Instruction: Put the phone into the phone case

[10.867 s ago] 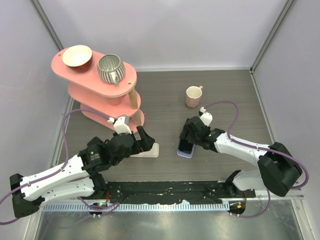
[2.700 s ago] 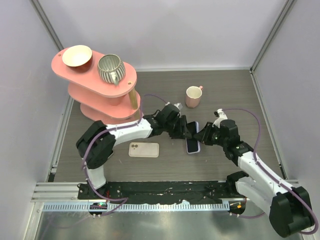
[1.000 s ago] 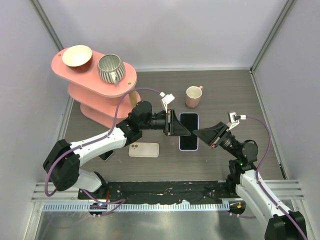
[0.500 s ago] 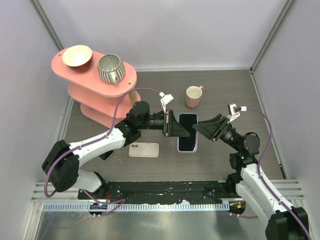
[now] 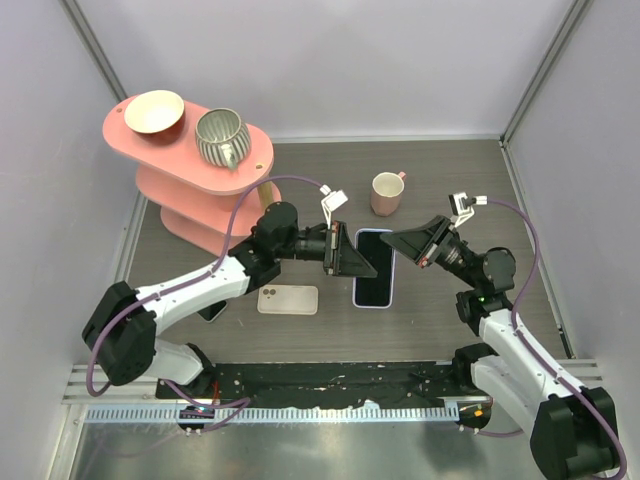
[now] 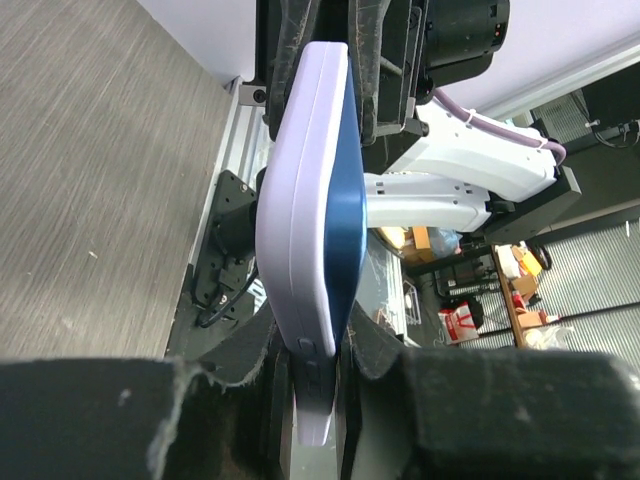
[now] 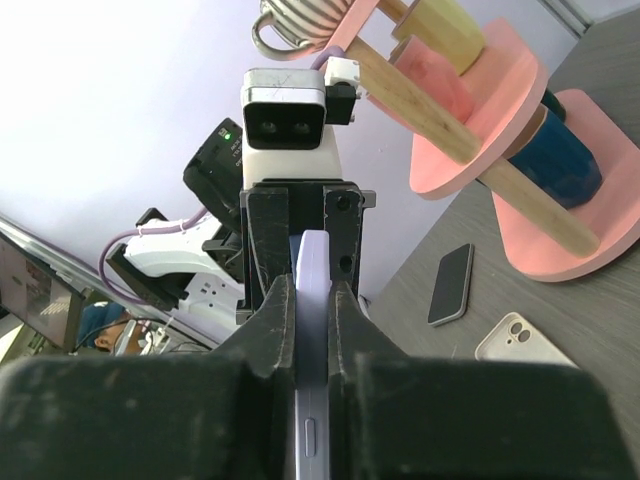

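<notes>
**Phone gripped by both arms above the worktop, another lying apart**

Toward the near edge of the worktop, left of centre, the beige phone lies flat. Just beyond it, over the middle of the worktop, the lavender phone is held off the surface, screen up. The left fingers are clamped on its left edge and the right fingers are pinched on its right edge. Farther back stands a pink mug. A pink tiered stand occupies the far left corner.

Left end effector and right end effector clamped, tip-to-tip, aloft.
</notes>
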Controlling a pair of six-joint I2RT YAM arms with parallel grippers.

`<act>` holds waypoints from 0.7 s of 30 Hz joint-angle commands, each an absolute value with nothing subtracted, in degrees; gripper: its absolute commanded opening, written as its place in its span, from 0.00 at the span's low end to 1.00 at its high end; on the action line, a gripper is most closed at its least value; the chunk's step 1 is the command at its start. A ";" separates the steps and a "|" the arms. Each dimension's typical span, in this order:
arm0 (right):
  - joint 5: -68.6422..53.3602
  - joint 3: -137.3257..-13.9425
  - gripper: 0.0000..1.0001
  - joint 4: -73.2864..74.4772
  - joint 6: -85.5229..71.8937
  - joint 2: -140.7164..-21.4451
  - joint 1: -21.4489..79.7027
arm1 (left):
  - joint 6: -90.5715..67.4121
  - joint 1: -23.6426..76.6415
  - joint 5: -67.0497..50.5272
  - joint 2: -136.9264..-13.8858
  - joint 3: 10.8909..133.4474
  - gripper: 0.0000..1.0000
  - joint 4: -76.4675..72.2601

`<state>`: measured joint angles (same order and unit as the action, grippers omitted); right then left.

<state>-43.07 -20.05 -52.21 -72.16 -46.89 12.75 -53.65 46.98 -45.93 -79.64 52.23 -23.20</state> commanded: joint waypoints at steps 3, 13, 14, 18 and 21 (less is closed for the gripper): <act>-44.29 -21.80 0.06 -56.96 -70.93 -44.83 12.83 | -52.91 47.11 -46.67 -78.49 52.91 0.00 -20.48; -49.65 -20.83 0.45 -58.18 -73.47 -45.88 13.01 | -52.30 47.11 -44.66 -77.79 53.35 0.00 -19.78; -50.01 -20.40 0.46 -58.88 -74.43 -45.79 12.92 | -51.34 47.11 -43.34 -77.61 53.61 0.00 -18.04; -51.77 -17.94 0.45 -60.99 -76.28 -45.00 12.83 | -50.19 47.11 -40.88 -77.17 54.49 0.00 -15.82; -51.68 -16.36 0.35 -60.21 -76.55 -43.51 12.92 | -50.36 47.11 -39.73 -76.82 54.58 0.00 -15.91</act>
<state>-47.68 -17.41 -54.13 -74.02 -46.28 12.49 -50.50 47.59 -44.95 -78.70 52.25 -16.60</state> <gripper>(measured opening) 0.416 0.201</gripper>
